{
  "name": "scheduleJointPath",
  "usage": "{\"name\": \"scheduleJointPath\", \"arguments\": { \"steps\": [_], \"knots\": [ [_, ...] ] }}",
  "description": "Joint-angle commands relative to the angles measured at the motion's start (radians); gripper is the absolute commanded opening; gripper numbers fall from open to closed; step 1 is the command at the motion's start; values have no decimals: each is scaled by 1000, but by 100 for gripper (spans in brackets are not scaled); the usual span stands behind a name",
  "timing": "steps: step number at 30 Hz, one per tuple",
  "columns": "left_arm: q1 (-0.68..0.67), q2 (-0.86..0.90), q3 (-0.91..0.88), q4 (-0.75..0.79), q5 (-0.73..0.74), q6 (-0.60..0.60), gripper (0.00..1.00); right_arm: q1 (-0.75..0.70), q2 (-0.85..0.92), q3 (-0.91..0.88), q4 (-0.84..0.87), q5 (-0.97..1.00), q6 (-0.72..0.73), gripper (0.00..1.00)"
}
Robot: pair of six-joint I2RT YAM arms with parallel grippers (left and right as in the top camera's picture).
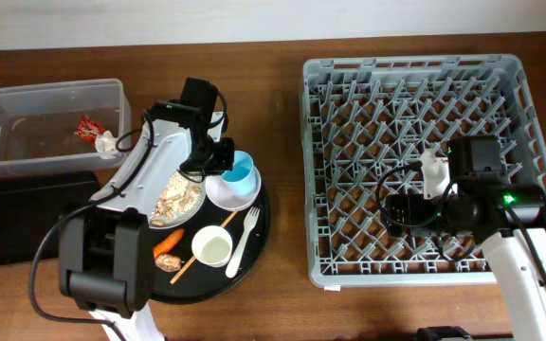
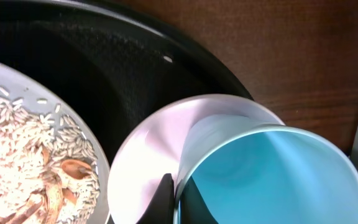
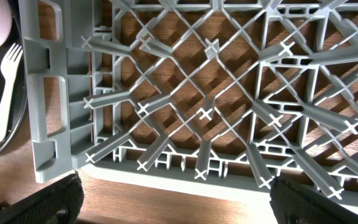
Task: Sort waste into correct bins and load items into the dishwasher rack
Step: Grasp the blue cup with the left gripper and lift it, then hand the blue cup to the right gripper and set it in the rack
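My left gripper [image 1: 224,159] is shut on the rim of the light-blue cup [image 1: 243,170], one finger inside and one outside [image 2: 178,196]. The cup [image 2: 272,174] stands in the small white bowl [image 1: 233,192] [image 2: 145,155]. The white plate [image 1: 195,194] holds beige food scraps [image 1: 173,199] [image 2: 36,162]. The cream cup [image 1: 211,248], white fork [image 1: 243,237], wooden stick [image 1: 200,253] and carrot piece [image 1: 167,242] lie nearby. My right gripper [image 1: 391,210] [image 3: 176,193] is open and empty over the grey dishwasher rack [image 1: 425,104] [image 3: 166,106].
All the dishes sit on a round black tray [image 1: 254,256] [image 2: 104,62]. The clear tub [image 1: 27,109] at back left holds the red wrapper [image 1: 88,124] and the white paper wad [image 1: 105,144]. The flat black tray [image 1: 17,223] lies in front of it.
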Motion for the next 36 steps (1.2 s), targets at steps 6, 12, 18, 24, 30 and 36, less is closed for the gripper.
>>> {"name": "scheduleJointPath", "arguments": {
  "steps": [6, 12, 18, 24, 30, 36],
  "knots": [
    [147, -35, 320, -183, 572, 129, 0, 2, -2, 16, 171, -166, -10, 99],
    [146, -34, 321, -173, 1216, 325, 0, 3, 32, 15, 472, -837, -195, 98],
    [-5, -34, 321, -173, 1216, 325, 0, 4, 72, 15, 513, -966, -204, 99],
    [-76, -34, 321, -166, 1214, 324, 0, 4, 74, 15, 534, -1059, -224, 99],
    [-80, -34, 321, -166, 1208, 324, 0, 4, 74, 15, 534, -1112, -217, 67],
    [-86, -34, 321, -166, 1208, 324, 0, 40, 76, 15, 536, -1064, -217, 68]
  ]
}}
